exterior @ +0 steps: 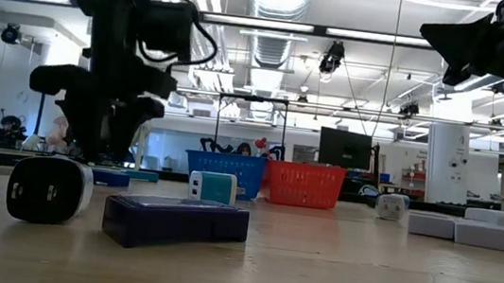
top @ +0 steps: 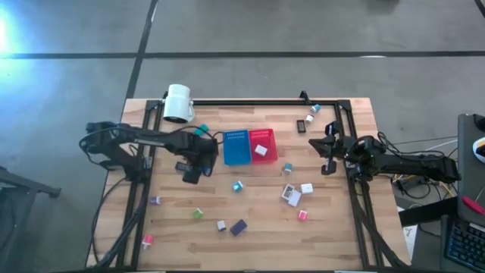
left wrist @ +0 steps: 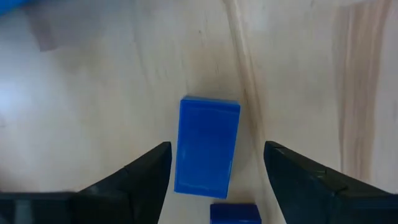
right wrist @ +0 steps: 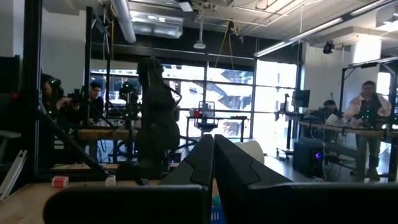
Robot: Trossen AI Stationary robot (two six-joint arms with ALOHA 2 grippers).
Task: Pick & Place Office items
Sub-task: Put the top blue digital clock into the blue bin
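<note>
On the wooden counter [top: 250, 227] we see the left claw [top: 192, 173] lowered just left of the blue bin [top: 236, 146], its fingers [left wrist: 143, 177] spread wide on either side of a blue block [left wrist: 207, 145] that lies flat on the wood. From the left wrist view, the block sits between the fingers without touching either one, and a second blue piece [left wrist: 234, 213] shows at the frame's bottom edge right next to it. The claw holds nothing.

The right claw [top: 327, 155] hangs above the counter near its right rail, well apart from the bins. In the right wrist view its two fingers [right wrist: 199, 163] are pressed together with nothing between them.

The red bin [top: 262, 145] stands touching the blue bin's right side and has a white piece [top: 261, 151] in it. The rest of the office items lie scattered over the counter: a teal block [top: 237, 186] in front of the bins, a white cluster [top: 292, 194] to the right of it, a pink piece [top: 302, 215] nearer the front, a green piece [top: 198, 214], a dark purple block [top: 238, 227] and a pink one [top: 147, 240] at the front left. A few more sit by the back right corner [top: 311, 117]. A white mug is at the back left.
</note>
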